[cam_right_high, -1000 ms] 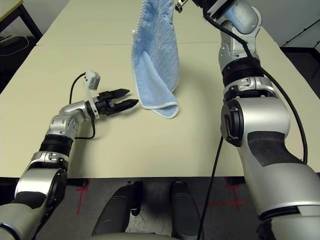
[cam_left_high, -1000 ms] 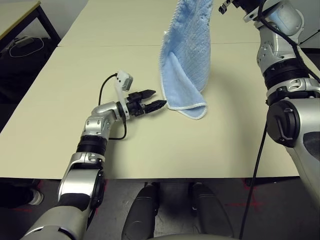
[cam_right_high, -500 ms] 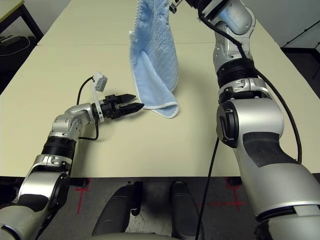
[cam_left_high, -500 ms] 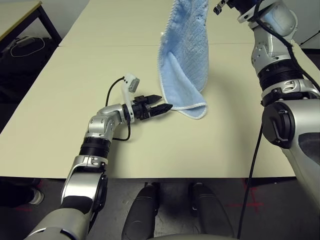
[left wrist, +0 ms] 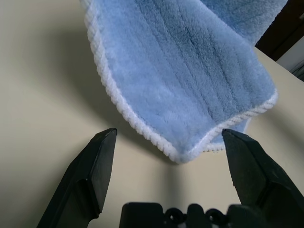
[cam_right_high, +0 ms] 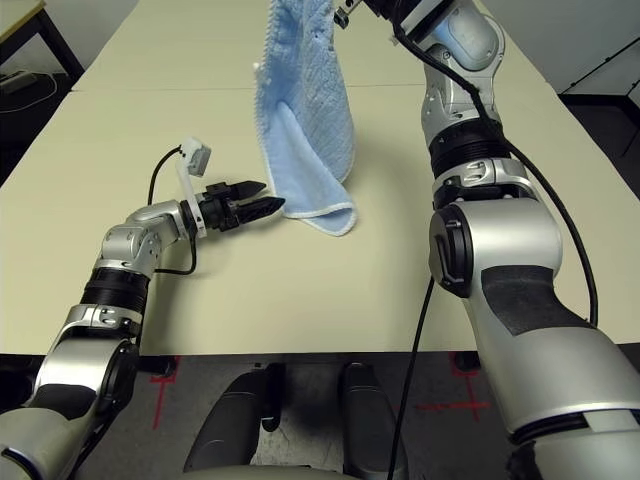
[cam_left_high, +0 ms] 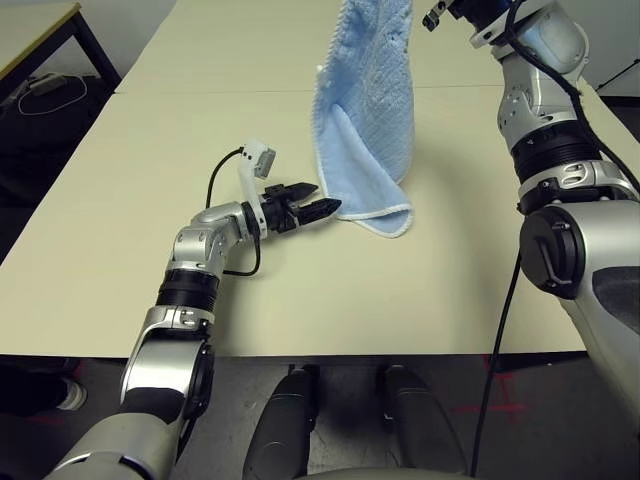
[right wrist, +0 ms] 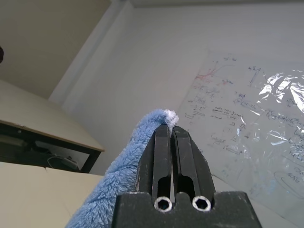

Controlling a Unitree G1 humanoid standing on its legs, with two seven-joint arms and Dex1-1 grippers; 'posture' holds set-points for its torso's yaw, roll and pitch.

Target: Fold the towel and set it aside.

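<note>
- Up high, the right pincer [right wrist: 167,142] pinches a corner of the towel [cam_left_high: 370,110]; it hangs, its lowest corner brushing the table [cam_left_high: 130,170].
- Left pincer [cam_left_high: 318,207] is spread wide, just left of that low corner.
- Risk: the dangling hem may swing away as the fingers close, or they catch both layers.
- Bare table lies left, near and far.
</note>
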